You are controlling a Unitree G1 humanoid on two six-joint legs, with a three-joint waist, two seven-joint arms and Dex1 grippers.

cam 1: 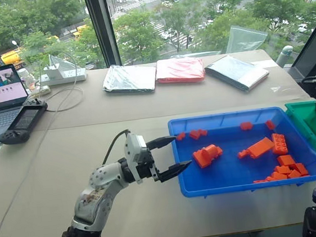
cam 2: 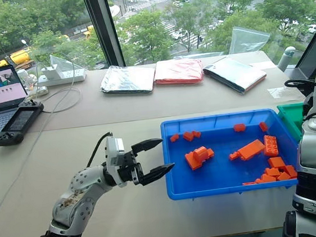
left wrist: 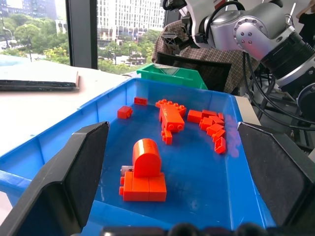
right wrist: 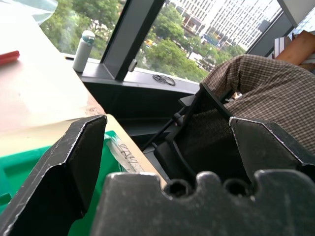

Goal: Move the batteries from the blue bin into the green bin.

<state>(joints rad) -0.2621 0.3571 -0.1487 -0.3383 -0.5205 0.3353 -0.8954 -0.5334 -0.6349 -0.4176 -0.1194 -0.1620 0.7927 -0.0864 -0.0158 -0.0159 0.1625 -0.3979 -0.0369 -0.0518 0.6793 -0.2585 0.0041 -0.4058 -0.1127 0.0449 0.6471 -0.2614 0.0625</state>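
Item: wide, shallow, bright blue plastic tray (cam 1: 232,181), sitting toward the right end of the counter (cam 1: 83,160) near its front edge, long side along that edge, so both arms can probably reach it.

Contents: small orange studded plastic bricks (cam 1: 285,167), clutter around the battery, a small grey cylinder beside the round-topped piece. Most are lying in a heap at the tray's front right corner; two larger flat pieces are lying mid-tray; a blocky piece with a rounded top (cam 1: 206,155) is resting nearest the left wall; a few single bricks are scattered along the far wall. The battery is thus waiting to be moved.

Item: smaller, deeper green plastic bin (cam 1: 304,119), standing just beside the tray's far right corner, at the counter's right edge. Its inside is hidden in the head views.

Left claw (cam 1: 172,154): hanging just outside the tray's left wall, fingers spread and empty, aimed across the tray at the rounded-top piece, idle and staying still.

Right claw (right wrist: 165,162): fingers spread wide and holding nothing, hanging over the green bin's rim at the counter's right edge, likely on its way to reach into the blue tray.

Other: three flat foil and red pouches (cam 1: 178,70) lying along the far edge; a black handheld controller (cam 1: 23,122) near the left end.
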